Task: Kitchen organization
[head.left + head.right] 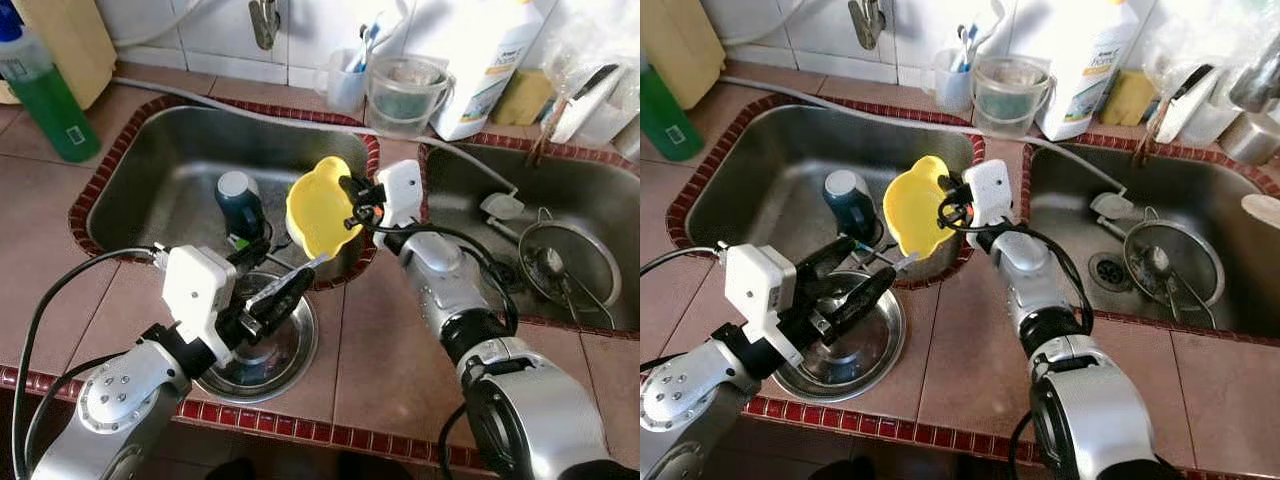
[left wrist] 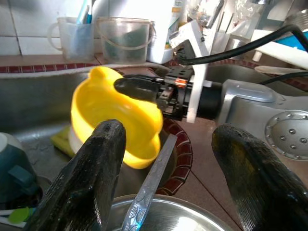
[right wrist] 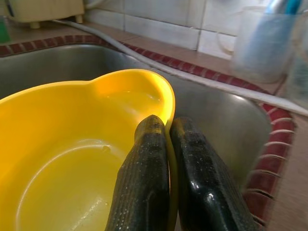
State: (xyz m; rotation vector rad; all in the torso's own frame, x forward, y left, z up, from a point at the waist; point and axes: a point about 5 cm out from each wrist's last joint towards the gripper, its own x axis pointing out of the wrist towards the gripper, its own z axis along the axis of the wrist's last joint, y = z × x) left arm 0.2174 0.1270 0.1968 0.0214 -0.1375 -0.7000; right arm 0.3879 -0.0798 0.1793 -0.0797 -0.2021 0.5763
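Note:
My right gripper (image 1: 352, 205) is shut on the rim of a yellow bowl (image 1: 315, 205), holding it tilted over the right edge of the left sink (image 1: 160, 170). In the right wrist view both fingers (image 3: 144, 178) pinch the bowl's wall (image 3: 72, 163). My left gripper (image 1: 265, 292) is open, low over a steel bowl (image 1: 275, 355) that sits on the tiled counter in front of the sink. A metal utensil handle (image 2: 149, 187) leans out of the steel bowl between the left fingers (image 2: 86, 178), and nothing is gripped.
A teal cup (image 1: 238, 200) stands in the left sink. A strainer (image 1: 565, 265) lies in the right sink. Behind the sinks stand a green bottle (image 1: 45, 95), clear containers (image 1: 405, 95) and a white jug (image 1: 490, 60). A hose (image 1: 300, 120) runs along the back.

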